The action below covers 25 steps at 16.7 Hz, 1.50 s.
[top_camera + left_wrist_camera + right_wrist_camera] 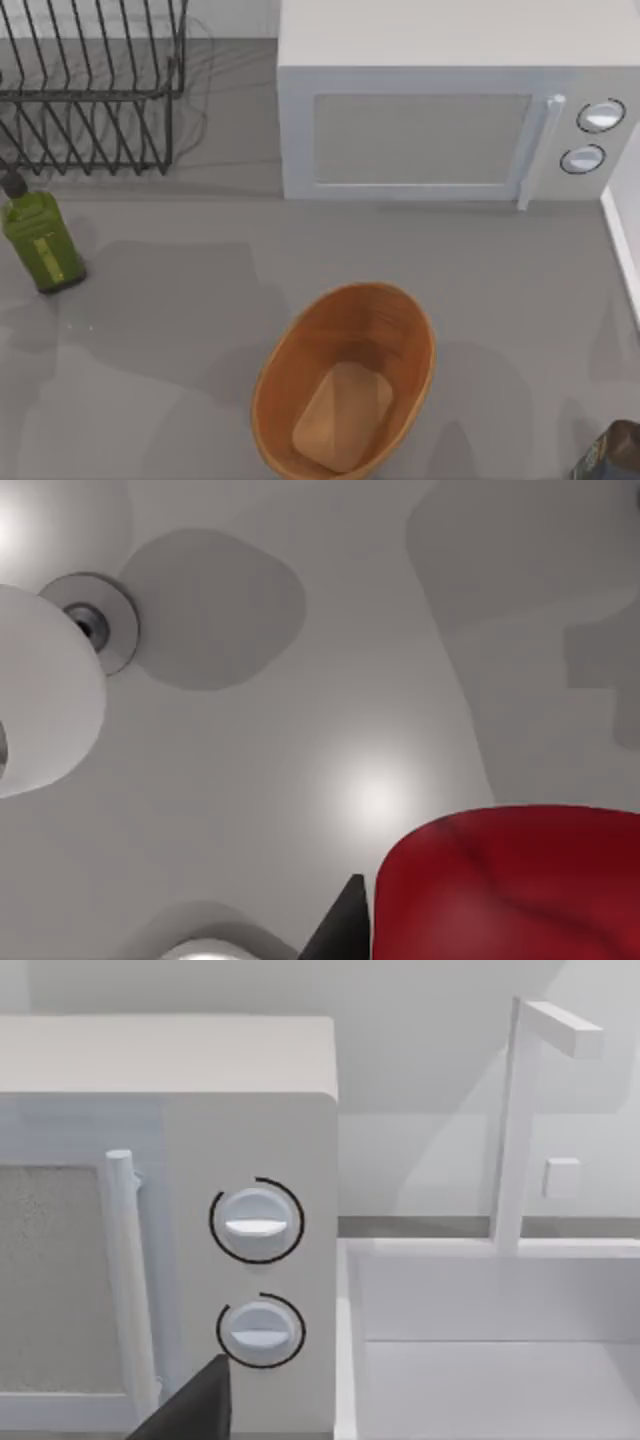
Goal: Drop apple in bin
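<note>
Grey tabletop (200,300) is carrying the bin (400,320) at six o'clock, a white microwave (420,130) at twelve. Close before the left wrist camera, the apple (510,885) is sitting against a dark fingertip (340,925); grip cannot be told.

A rendered kitchen counter: white microwave (420,130), wire dish rack (90,90), sink with faucet (520,1120) beside it

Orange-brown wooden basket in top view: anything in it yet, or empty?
Empty. The oval orange-brown wooden basket stands upright, its pale flat bottom bare all over. The small red apple appears close up in the left wrist view, not inside it.
</note>
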Each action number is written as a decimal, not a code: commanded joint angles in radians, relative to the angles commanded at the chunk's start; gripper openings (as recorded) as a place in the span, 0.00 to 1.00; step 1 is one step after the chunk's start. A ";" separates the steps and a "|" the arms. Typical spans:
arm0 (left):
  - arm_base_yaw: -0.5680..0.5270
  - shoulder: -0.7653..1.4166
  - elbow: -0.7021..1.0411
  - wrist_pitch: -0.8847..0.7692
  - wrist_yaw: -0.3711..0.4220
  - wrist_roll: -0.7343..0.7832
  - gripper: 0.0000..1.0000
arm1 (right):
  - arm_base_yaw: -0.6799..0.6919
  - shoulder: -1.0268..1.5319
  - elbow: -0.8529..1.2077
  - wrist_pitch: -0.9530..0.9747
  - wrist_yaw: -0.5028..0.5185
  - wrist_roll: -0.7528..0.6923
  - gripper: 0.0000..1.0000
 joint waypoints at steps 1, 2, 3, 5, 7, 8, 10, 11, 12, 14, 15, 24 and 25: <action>-0.010 -0.001 0.024 -0.020 -0.001 -0.001 0.00 | 0.000 0.000 0.000 0.000 0.000 0.000 1.00; -0.016 -0.001 0.038 -0.031 -0.002 -0.001 0.00 | 0.000 0.000 0.000 0.000 0.000 0.000 1.00; -0.018 0.000 0.043 -0.034 -0.002 -0.001 0.00 | 0.000 0.000 0.000 0.000 0.000 0.000 1.00; -0.018 0.000 0.043 -0.034 -0.002 -0.001 0.00 | 0.000 0.000 0.000 0.000 0.000 0.000 1.00; -0.013 0.003 0.040 -0.032 -0.002 0.001 0.00 | 0.000 0.000 0.000 0.000 0.000 0.000 1.00; -0.014 0.003 0.040 -0.032 -0.002 0.001 0.00 | 0.000 0.000 0.000 0.000 0.000 0.000 1.00; -0.046 -0.012 0.031 -0.050 0.004 0.017 0.00 | 0.000 0.000 0.000 0.000 0.000 0.000 1.00; -0.077 -0.024 0.024 -0.065 0.009 0.032 0.00 | 0.000 0.000 0.000 0.000 0.000 0.000 1.00; -0.115 -0.040 0.016 -0.082 0.013 0.051 0.00 | 0.000 0.000 0.000 0.000 0.000 0.000 1.00; -0.212 -0.078 0.002 -0.117 0.017 0.094 0.00 | 0.000 0.000 0.000 0.000 0.000 0.000 1.00; -0.269 -0.099 -0.004 -0.132 0.017 0.117 0.00 | 0.000 0.000 0.000 0.000 0.000 0.000 1.00; -0.899 -0.218 -0.017 -0.085 -0.051 0.251 0.00 | 0.000 0.000 0.000 0.000 0.000 0.000 1.00; -0.962 -0.211 -0.022 -0.066 -0.060 0.254 0.00 | 0.000 0.000 0.000 0.000 0.000 0.000 1.00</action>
